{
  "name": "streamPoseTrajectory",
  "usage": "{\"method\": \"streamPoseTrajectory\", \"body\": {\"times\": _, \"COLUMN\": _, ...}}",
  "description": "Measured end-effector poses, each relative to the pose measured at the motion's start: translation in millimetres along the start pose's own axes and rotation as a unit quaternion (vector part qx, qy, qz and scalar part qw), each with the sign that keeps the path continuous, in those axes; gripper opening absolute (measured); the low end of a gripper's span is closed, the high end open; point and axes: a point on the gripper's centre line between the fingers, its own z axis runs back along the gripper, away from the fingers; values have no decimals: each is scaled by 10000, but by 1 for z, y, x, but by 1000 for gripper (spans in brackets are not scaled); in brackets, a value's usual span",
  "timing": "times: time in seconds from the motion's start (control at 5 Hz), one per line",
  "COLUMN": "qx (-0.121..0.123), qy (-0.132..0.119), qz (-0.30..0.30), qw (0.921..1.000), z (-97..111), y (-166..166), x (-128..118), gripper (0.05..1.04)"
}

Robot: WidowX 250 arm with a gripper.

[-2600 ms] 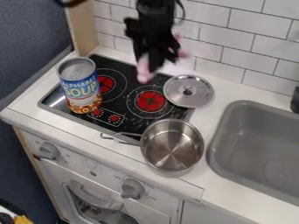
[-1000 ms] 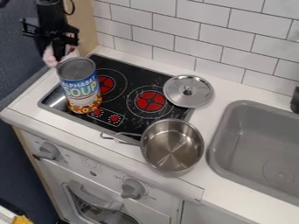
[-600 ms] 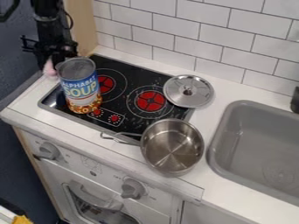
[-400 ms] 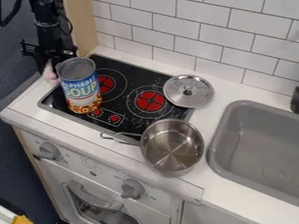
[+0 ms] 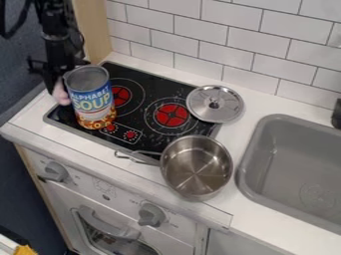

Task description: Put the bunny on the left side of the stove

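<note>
The black gripper (image 5: 57, 78) hangs at the upper left, low over the stove's back left edge and partly hidden behind the soup can. It is shut on the pink bunny (image 5: 61, 93), which shows just left of the can near the left edge of the black stove top (image 5: 61, 114). The can covers part of the bunny, and whether the bunny touches the surface I cannot tell.
The upright soup can (image 5: 92, 102) stands on the stove's left part, right beside the bunny. A metal lid (image 5: 215, 104) lies at the right edge and a steel pot (image 5: 196, 167) sits at the front right. Farther right is the grey sink (image 5: 293, 169).
From over the stove's back, the gripper has swung left with the bunny, then come down behind and beside the can. Can, lid and pot have stayed in place.
</note>
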Motion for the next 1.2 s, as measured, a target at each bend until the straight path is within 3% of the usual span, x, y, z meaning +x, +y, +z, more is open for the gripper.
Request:
{"method": "streamPoseTrajectory", "body": {"times": 0.4, "qx": 44, "qy": 151, "qz": 149, "qw": 9998, "z": -1, "y": 4, "x": 2, "gripper": 969}}
{"method": "streamPoseTrajectory", "body": {"times": 0.8, "qx": 120, "qy": 215, "qz": 9, "qw": 9997, "z": 0, "y": 5, "x": -1, "gripper": 1001}}
{"method": "streamPoseTrajectory", "body": {"times": 1.0, "qx": 173, "qy": -73, "qz": -80, "qw": 9998, "z": 32, "y": 4, "x": 3, "gripper": 1001}}
{"method": "streamPoseTrajectory", "body": {"times": 1.2, "qx": 463, "qy": -233, "qz": -110, "qw": 9986, "z": 62, "y": 0, "x": 4, "gripper": 1001}}
